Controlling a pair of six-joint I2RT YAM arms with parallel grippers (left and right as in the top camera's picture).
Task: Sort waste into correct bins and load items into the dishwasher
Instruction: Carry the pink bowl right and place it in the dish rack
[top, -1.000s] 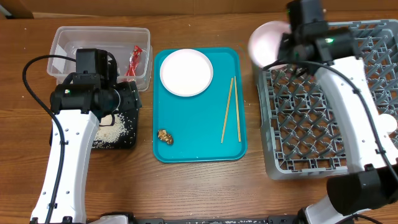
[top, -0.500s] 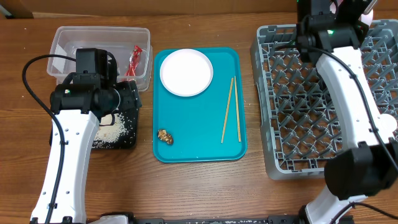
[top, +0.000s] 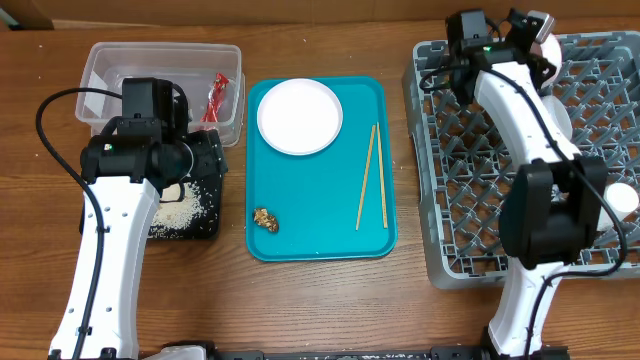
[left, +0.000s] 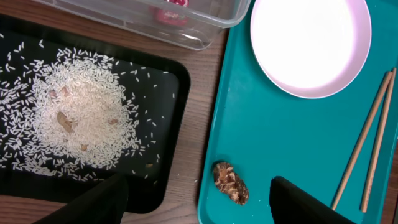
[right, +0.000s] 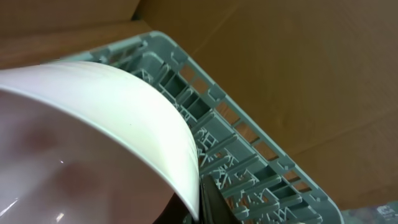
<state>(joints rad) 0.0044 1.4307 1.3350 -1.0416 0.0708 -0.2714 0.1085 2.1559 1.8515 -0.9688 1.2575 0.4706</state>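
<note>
My right gripper is shut on the rim of a pale white bowl, held tilted over the far edge of the grey dish rack; in the overhead view it is at the rack's back. My left gripper is open and empty, hovering over the gap between the black tray with rice and the teal tray. The brown food lump lies just between its fingers, below them. The white plate and chopsticks lie on the teal tray. The red wrapper lies in the clear tub.
A white cup and another pale dish sit in the rack at the right, partly behind my right arm. A cardboard wall stands just behind the rack. Bare wooden table runs along the front.
My right arm has swung the bowl from the rack's far-left corner along its far edge. The left arm has not moved.
</note>
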